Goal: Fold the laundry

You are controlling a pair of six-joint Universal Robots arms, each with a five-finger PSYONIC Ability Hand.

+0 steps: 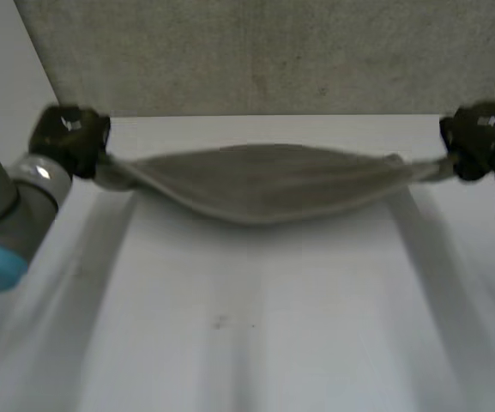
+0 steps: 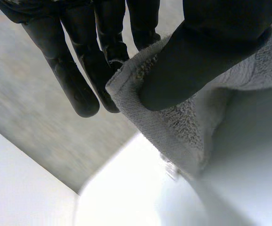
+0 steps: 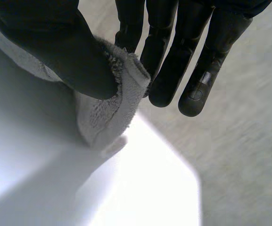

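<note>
Left hand (image 1: 69, 137) and right hand (image 1: 480, 137) each grip one end of the grey towel (image 1: 260, 184), which we see strung over the far side of the white table (image 1: 256, 343), middle sagging. We judge it soft, light and limp. Left wrist view: thumb (image 2: 206, 56) pinches a hemmed corner against fingers (image 2: 112, 52). Right wrist view: same thumb pinch on a looped terry corner. Nap looks grippy, so we'd take it at the corners.

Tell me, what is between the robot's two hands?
A grey towel hangs stretched between the left hand and right hand, each pinching an end, in the head view.
</note>
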